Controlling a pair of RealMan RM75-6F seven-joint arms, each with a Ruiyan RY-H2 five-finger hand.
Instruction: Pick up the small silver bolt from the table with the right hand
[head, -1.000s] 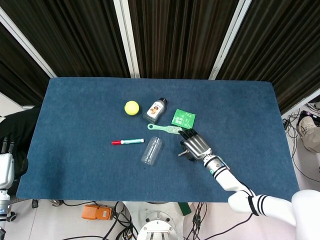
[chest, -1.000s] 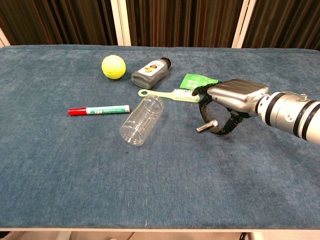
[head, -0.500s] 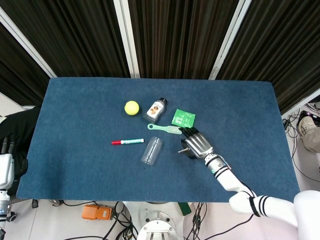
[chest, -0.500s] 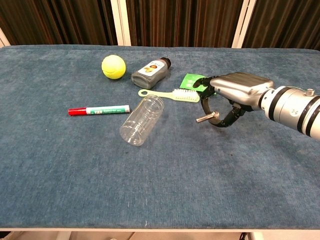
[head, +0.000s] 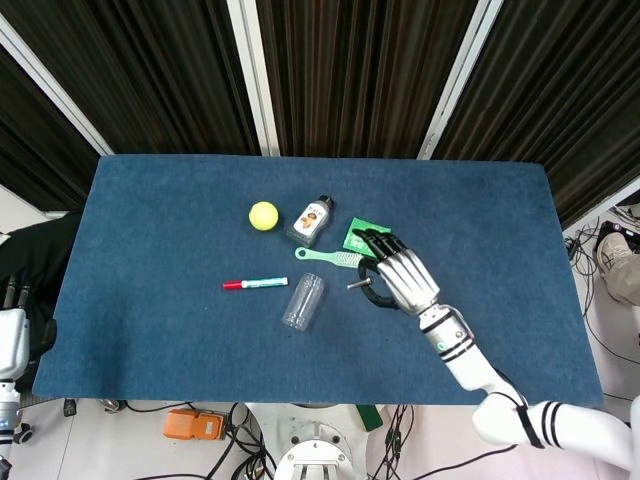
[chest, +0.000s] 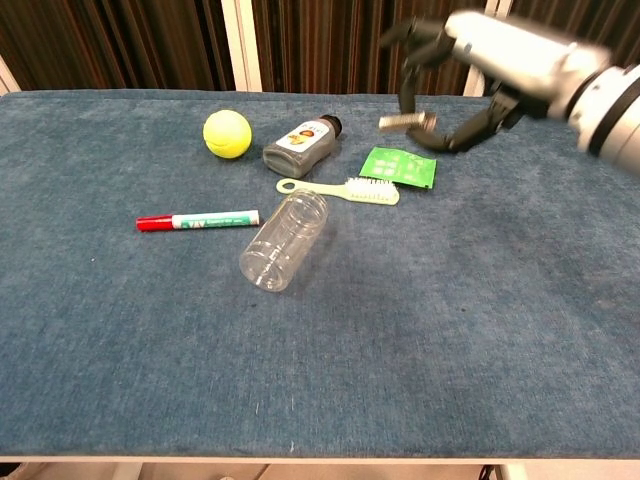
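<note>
Nearest the front edge of the table (chest: 330, 400) lies a clear jar (chest: 284, 240), with a red-capped marker (chest: 198, 218) beside it. Beyond and well above the cloth, the right hand (chest: 478, 60) pinches the bolt (chest: 407, 121) between thumb and fingers. It looks small, rigid, light and probably slippery (bare metal), so holding the shank near its head seems safest.

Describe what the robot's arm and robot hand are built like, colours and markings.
The right robot hand has a silver metallic back and black fingers. Behind it, the wrist is white and silver with dark rings, and the arm farther back is glossy white with black bands. The left robot hand is out of view in both cameras.
</note>
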